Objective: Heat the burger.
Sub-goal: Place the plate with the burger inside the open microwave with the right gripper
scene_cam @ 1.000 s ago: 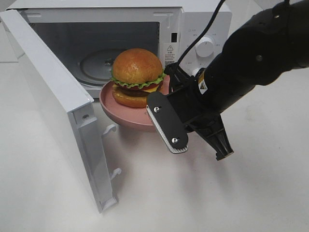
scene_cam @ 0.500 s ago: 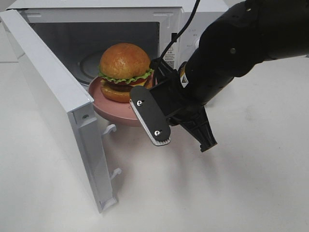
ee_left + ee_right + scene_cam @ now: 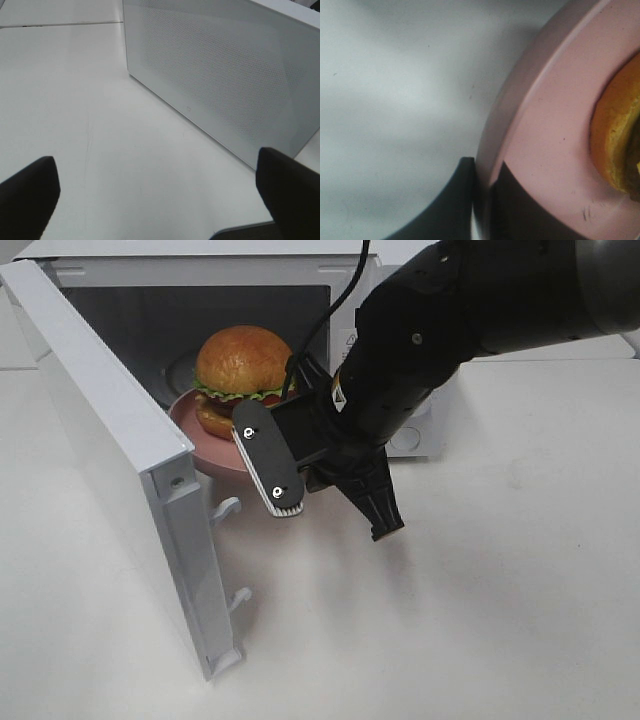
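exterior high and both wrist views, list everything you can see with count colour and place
microwave: one, white, at the back of the table, open
door: one, white, swung out on the left of the exterior high view
burger: one, golden-brown bun with green lettuce, on the plate at the microwave's mouth
plate: one, pink, under the burger, rim held by the right gripper
table: one, white, beneath everything
right arm: one, black, reaching across the microwave's front
right gripper: one, black, shut on the plate's rim
left gripper: one, black, open, over bare table beside the door
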Robot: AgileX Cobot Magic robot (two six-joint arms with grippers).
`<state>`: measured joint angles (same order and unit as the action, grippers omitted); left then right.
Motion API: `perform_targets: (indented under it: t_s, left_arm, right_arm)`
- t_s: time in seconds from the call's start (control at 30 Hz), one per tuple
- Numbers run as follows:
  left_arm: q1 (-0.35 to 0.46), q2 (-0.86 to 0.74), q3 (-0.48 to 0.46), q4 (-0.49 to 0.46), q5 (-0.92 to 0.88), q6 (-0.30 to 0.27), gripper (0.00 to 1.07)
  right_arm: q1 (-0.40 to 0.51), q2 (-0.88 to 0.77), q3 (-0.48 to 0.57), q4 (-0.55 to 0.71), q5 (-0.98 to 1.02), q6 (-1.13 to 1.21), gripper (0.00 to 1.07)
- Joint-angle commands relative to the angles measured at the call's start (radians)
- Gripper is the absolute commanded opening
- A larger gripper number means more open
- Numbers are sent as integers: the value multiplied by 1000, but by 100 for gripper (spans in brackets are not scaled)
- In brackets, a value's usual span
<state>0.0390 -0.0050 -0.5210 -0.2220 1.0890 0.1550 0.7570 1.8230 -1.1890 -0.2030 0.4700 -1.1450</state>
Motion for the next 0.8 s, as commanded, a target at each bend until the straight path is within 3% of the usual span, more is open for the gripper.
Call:
perform_targets:
  t_s: [0.03,0.8]
  left_arm:
    - [4,-17,3,-9,-14,0,100]
    - [4,-17,3,-9,-14,0,100]
  right_arm:
    - [2,15,-60,-41,-27,23,0]
    - [2,236,-387,-124,126,157,0]
